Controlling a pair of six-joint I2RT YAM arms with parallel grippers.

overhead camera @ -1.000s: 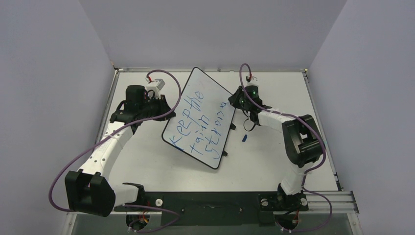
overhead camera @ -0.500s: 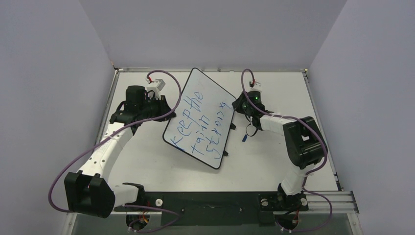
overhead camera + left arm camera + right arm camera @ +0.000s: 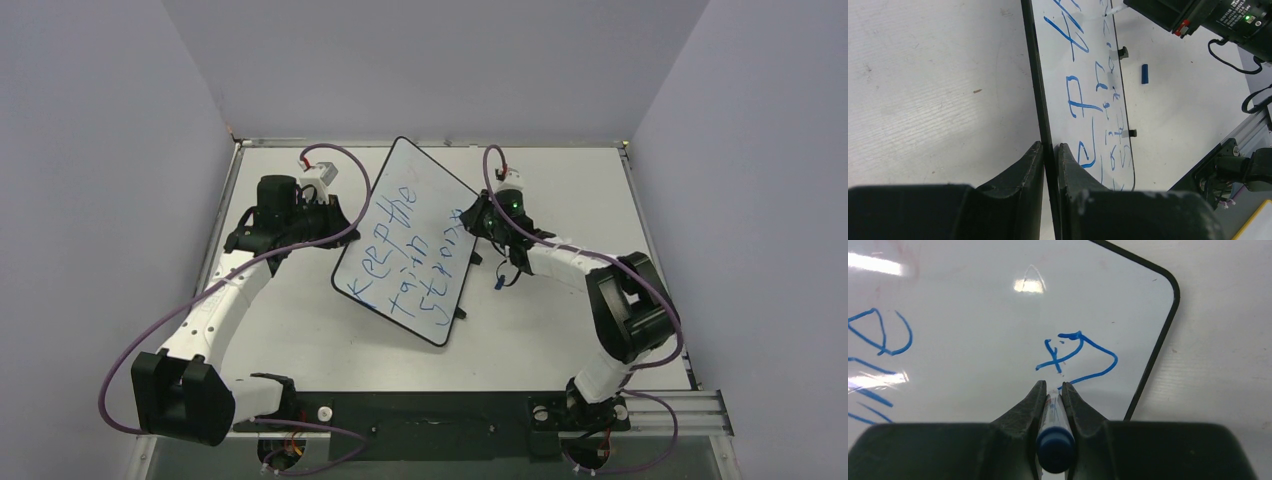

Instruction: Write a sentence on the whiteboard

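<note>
The whiteboard (image 3: 415, 240) lies tilted mid-table, with a thin black rim. The blue sentence (image 3: 405, 245) runs in three slanted lines, roughly "Keep the train strong". My left gripper (image 3: 1049, 147) is shut on the board's left rim (image 3: 1040, 105); in the top view it sits at the board's left side (image 3: 335, 215). My right gripper (image 3: 1054, 385) is shut on a clear marker pen (image 3: 1054, 440) with a blue end. Its tip rests at the last letter (image 3: 1078, 355) near the board's right corner. In the top view the right gripper (image 3: 472, 215) is at the board's right edge.
The blue marker cap (image 3: 497, 283) lies on the table right of the board, also seen in the left wrist view (image 3: 1144, 73). Small black feet (image 3: 1122, 52) stick out of the board's right edge. Grey walls close in the table at the back and sides.
The right gripper has stayed at the board's right corner, shifting only a little. The left arm and the board have not moved.
</note>
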